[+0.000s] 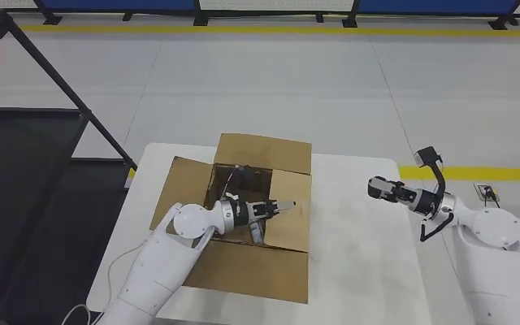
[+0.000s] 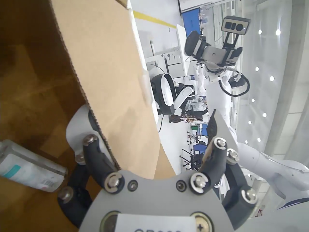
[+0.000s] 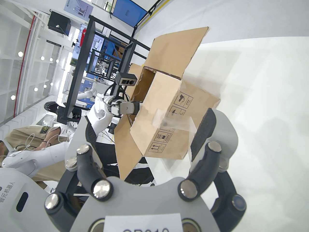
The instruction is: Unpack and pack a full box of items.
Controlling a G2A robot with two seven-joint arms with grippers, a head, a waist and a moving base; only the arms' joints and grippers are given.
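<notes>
White table (image 1: 357, 260): box (image 1: 264, 150) interior mostly hidden; left hand (image 1: 280, 209) spread astride flap (image 1: 291, 233); right hand (image 1: 374, 189) spread.

Open cardboard box (image 1: 244, 276) on table (image 1: 357, 260), left fingers (image 1: 283, 208) over flap (image 1: 296, 223)

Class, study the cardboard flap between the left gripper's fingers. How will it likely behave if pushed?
The flap probably bends at its fold rather than staying stiff: it is a thin corrugated sheet fixed along one edge. It looks light. The box might slide on the smooth table, as the right gripper holds nothing down.
</notes>
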